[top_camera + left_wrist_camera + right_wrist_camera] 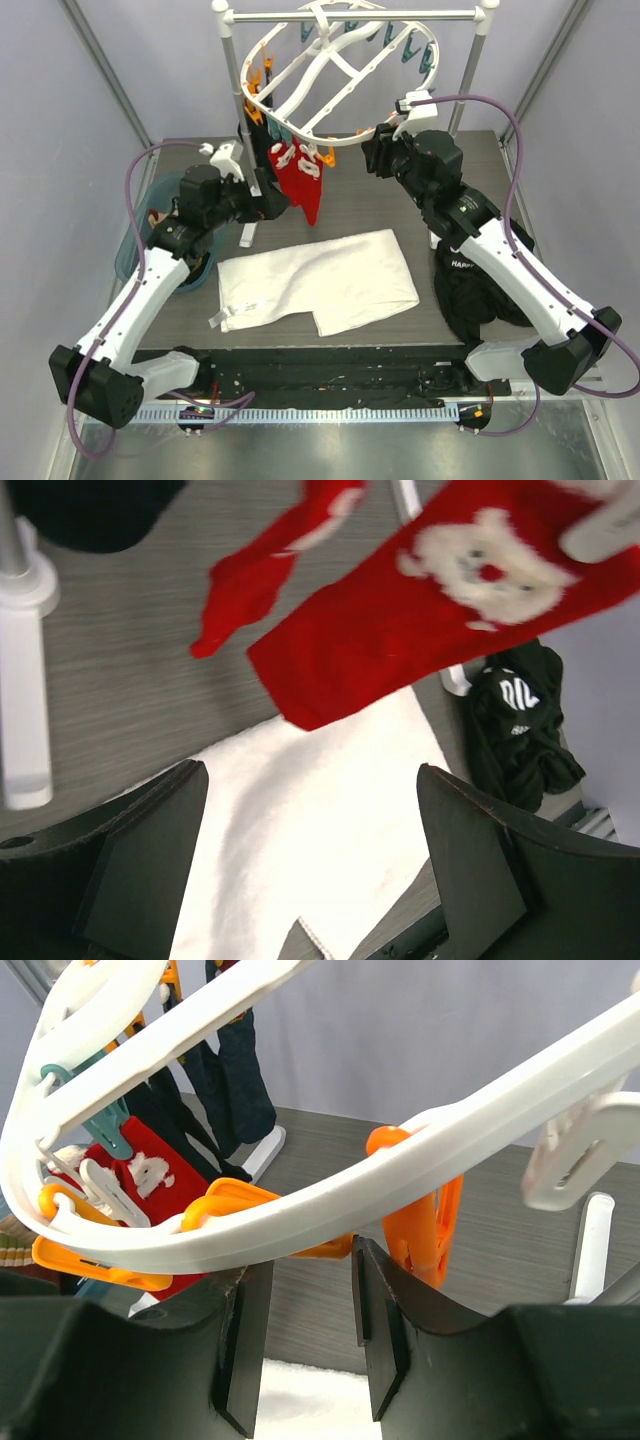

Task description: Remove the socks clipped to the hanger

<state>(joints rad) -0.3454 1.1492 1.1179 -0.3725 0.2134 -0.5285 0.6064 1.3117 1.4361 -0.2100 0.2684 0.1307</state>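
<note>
The left gripper (310, 772) is held spread wide, with nothing between its fingers (150, 860). Just ahead of and above it, a red sock (430, 610) bearing a white figure is seen hanging; the toe is pointed down towards the gap of the gripper, and no contact with it is shown. A smaller red sock (260, 575) is hung a little farther off, to the left of the first as viewed from this wrist. Beneath the gripper a white cloth (310, 830) is spread flat on the bench (380, 210), and a black garment (520, 730) is heaped to its right.

The right gripper (305, 1255) is raised to the lower rim of the hanger (300, 1230). Its fingers (245, 1340) are set only a narrow gap apart, and nothing is seen pinched between them. The white rim is passed crosswise just beyond the fingertips; whether it is touched cannot be told. An orange clip (430, 1220) is hung from the rim directly past the right-hand finger. Farther ahead and to the left of this gripper, dark socks (240, 1070) are clipped to the rim and hang straight down.

The hanger itself is hooked, tilted, on a grey rail (350, 15), above and between the two grippers.
</note>
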